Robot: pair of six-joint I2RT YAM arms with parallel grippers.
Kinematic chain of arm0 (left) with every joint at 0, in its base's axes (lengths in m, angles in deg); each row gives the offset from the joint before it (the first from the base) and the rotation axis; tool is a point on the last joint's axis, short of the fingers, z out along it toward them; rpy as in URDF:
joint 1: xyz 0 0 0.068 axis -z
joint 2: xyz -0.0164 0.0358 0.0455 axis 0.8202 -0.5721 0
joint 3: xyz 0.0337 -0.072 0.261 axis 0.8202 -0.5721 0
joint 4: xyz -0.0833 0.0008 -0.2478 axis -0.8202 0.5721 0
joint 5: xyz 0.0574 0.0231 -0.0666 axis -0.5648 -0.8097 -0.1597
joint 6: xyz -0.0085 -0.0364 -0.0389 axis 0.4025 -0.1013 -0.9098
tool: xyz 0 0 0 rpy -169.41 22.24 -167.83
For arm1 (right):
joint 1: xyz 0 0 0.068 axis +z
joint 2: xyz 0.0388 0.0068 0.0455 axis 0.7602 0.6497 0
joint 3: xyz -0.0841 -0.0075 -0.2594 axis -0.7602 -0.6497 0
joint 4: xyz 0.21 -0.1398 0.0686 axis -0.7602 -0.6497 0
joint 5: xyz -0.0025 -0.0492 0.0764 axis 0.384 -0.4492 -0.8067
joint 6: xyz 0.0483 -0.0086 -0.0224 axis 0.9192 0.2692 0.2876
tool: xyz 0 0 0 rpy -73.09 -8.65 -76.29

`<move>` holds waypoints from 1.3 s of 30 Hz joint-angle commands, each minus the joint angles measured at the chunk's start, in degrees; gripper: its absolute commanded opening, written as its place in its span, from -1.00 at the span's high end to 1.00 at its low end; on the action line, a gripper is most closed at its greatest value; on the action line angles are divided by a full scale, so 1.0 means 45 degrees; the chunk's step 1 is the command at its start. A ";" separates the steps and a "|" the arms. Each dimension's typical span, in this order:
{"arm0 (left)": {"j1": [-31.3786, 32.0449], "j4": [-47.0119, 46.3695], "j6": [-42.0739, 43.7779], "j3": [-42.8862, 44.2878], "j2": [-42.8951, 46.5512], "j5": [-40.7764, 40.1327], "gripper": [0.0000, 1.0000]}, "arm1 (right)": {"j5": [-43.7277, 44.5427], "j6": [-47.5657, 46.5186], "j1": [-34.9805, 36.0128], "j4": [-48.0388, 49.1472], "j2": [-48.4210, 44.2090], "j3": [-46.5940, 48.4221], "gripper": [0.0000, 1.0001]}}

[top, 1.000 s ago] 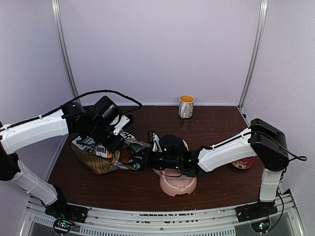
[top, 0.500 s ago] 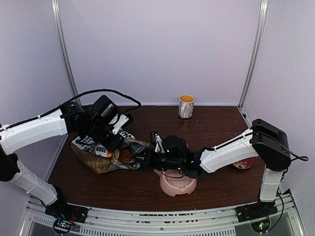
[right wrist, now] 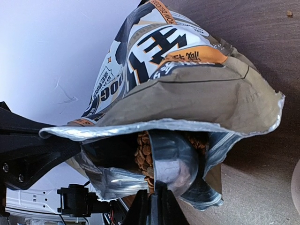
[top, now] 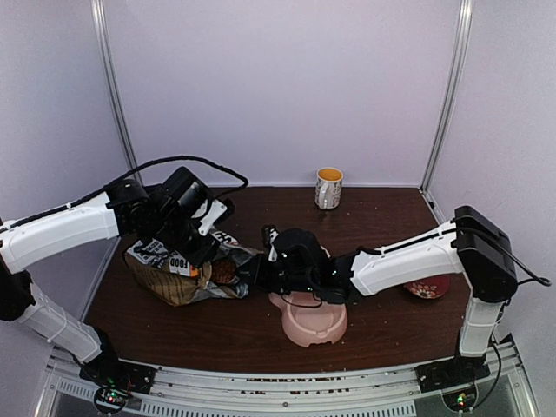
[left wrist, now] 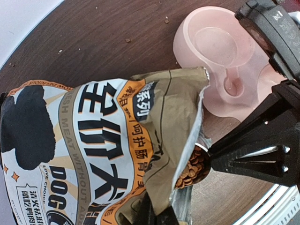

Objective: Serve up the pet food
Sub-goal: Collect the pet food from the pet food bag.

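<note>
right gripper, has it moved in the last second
Yes, slightly: the right gripper has shifted up the top view, toward the mug at the back.

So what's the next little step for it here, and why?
Probably draw the scoop out of the bag, kept level: the right hand holds it among the pet food in the bag's mouth, and the pink bowl nearby shows no food yet.
</note>
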 commanded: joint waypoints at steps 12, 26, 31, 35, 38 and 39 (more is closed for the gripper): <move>-0.0184 -0.1482 -0.0073 0.0164 0.0317 -0.0340 1.00 | 0.1782 -0.0442 0.0253 -0.2993 -0.0777 0.0613 1.00; -0.0184 -0.1303 0.0150 0.0286 -0.0178 0.0139 1.00 | 0.1999 -0.0790 0.0610 -0.3409 -0.0623 0.0842 1.00; -0.0169 -0.1306 0.0150 0.0276 -0.0161 0.0097 1.00 | 0.1680 -0.0425 0.0491 -0.2421 -0.0701 0.0179 1.00; -0.0178 -0.1296 0.0151 0.0281 -0.0140 -0.0015 1.00 | 0.1816 -0.0275 0.0366 -0.2155 -0.1041 -0.0473 1.00; -0.0184 -0.1303 0.0145 0.0262 -0.0120 -0.0041 1.00 | 0.2015 -0.0238 0.0335 -0.2261 -0.1317 -0.0778 1.00; -0.0184 -0.1296 0.0151 0.0262 -0.0101 -0.0058 1.00 | 0.2071 -0.0222 0.0333 -0.2272 -0.1427 -0.0900 1.00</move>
